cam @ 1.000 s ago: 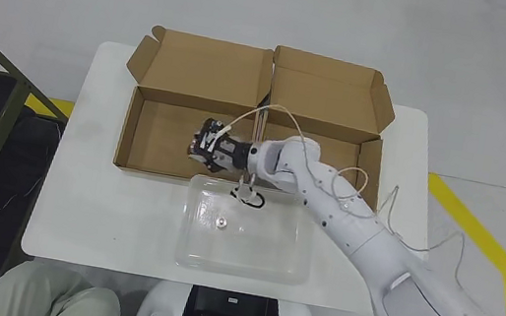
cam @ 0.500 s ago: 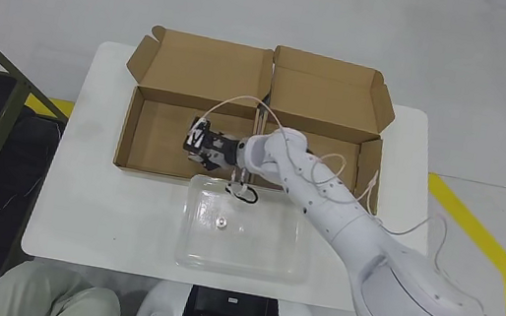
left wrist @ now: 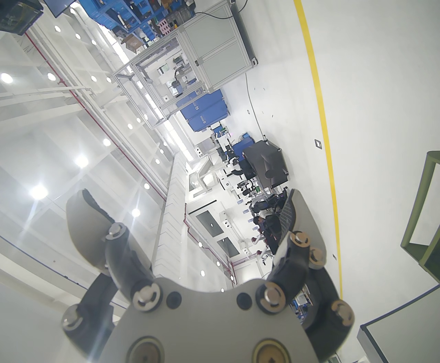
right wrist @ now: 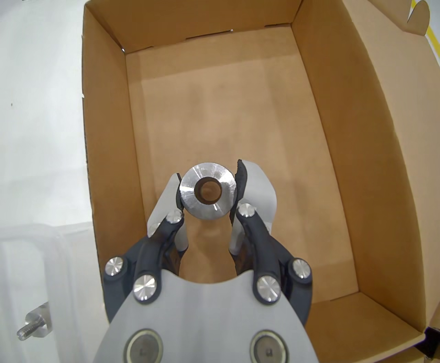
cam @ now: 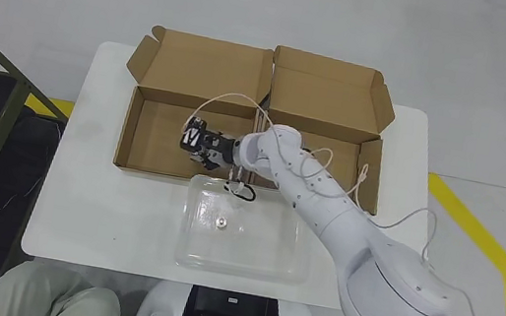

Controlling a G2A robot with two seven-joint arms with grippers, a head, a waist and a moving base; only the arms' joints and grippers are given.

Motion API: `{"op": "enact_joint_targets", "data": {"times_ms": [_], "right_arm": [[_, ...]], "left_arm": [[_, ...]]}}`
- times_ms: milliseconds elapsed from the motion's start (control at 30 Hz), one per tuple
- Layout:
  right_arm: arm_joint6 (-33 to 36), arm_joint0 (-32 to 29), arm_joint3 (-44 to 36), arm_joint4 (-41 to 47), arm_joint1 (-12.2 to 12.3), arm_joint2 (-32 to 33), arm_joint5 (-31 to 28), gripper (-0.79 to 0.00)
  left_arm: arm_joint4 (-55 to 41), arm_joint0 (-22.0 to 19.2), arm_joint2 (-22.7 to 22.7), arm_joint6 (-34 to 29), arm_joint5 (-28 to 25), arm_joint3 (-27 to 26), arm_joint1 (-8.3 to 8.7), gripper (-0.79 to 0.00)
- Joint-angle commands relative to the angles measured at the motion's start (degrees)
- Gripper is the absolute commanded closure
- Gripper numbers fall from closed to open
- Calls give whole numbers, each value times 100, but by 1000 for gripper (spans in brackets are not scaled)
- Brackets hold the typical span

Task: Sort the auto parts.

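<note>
My right gripper (right wrist: 208, 190) is shut on a round metal bushing (right wrist: 208, 190) with a centre hole, held over the bare floor of the left cardboard box (right wrist: 227, 113). From above, that gripper (cam: 198, 140) hangs inside the left box (cam: 152, 137) near its middle. A metal part with a threaded stud (right wrist: 34, 325) lies in the clear plastic tray (right wrist: 31, 247); the top view shows it as a small metal part (cam: 221, 221) in the tray (cam: 291, 264). My left gripper (left wrist: 187, 216) points roughly level across the hall, open and holding nothing.
A second cardboard box (cam: 365, 171) adjoins the first on the right, both with flaps open at the back. The white table (cam: 88, 192) has bare room left of the boxes and tray. Loose cables (cam: 369, 181) trail along the right arm.
The right gripper has carried the bushing leftward and deeper into the left box, away from the tray's edge.
</note>
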Motion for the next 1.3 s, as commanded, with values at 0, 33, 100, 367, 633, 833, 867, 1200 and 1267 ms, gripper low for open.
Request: {"op": "enact_joint_targets", "data": {"times_ms": [0,33,100,367,633,833,867,1200,1267], "right_arm": [[-14,17,81,-14,-39,5,-18,-262],[-25,25,117,-23,-59,7,-26,-286],[-52,42,193,-32,-94,18,-51,-311],[-335,139,345,-104,-158,103,-154,-385],[-789,228,230,-258,-86,246,-238,-394],[-1028,199,-127,-435,66,391,-266,-422],[-1050,180,-212,-474,100,416,-275,-425],[-749,-287,-1536,-863,562,813,-261,-489],[-590,-447,-1892,-932,681,940,-251,-489]], "left_arm": [[0,0,0,0,0,0,0,-785],[0,0,0,0,0,0,0,-785],[0,0,0,0,0,0,0,-785],[0,0,0,0,0,0,0,-785],[0,0,0,0,0,0,0,-785],[0,0,0,0,0,0,0,-785],[0,0,0,0,0,0,0,-785],[0,0,0,0,0,0,0,-785],[0,0,0,0,0,0,0,-785]]}}
